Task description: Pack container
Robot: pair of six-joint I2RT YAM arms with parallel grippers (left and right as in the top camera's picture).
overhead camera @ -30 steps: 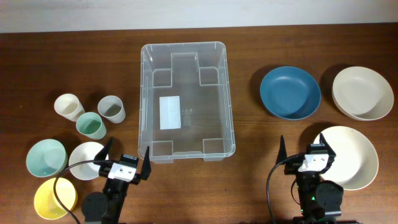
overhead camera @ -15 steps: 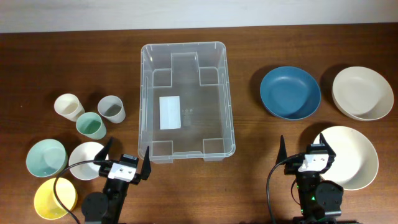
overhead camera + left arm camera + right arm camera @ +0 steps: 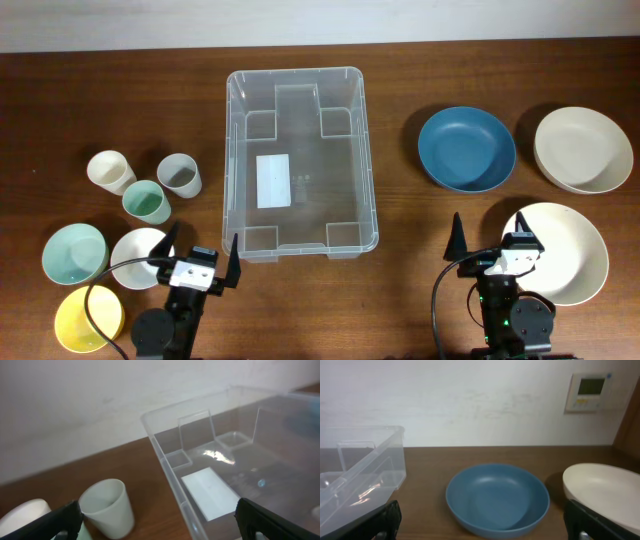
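Observation:
The container [image 3: 229, 150] is a large clear plastic tub at the table's middle, empty, with a white label [image 3: 273, 181] on its base. It also shows in the left wrist view [image 3: 165, 445] and at the left of the right wrist view [image 3: 365, 467]. My left gripper [image 3: 202, 246] is open and empty, near the table's front edge, just in front of the tub's near left corner. My right gripper [image 3: 489, 238] is open and empty, at the front right, facing a blue bowl [image 3: 466, 148], which also shows in the right wrist view [image 3: 497, 497].
Left of the tub stand a cream cup [image 3: 110, 171], a grey cup [image 3: 179, 174] and a green cup [image 3: 146, 201]. Mint [image 3: 74, 253], white [image 3: 138, 257] and yellow [image 3: 87, 318] bowls sit front left. A cream bowl [image 3: 583, 149] and a large cream dish [image 3: 565, 255] sit right.
My right wrist has shifted up very slightly. The tub, cups and bowls have not moved.

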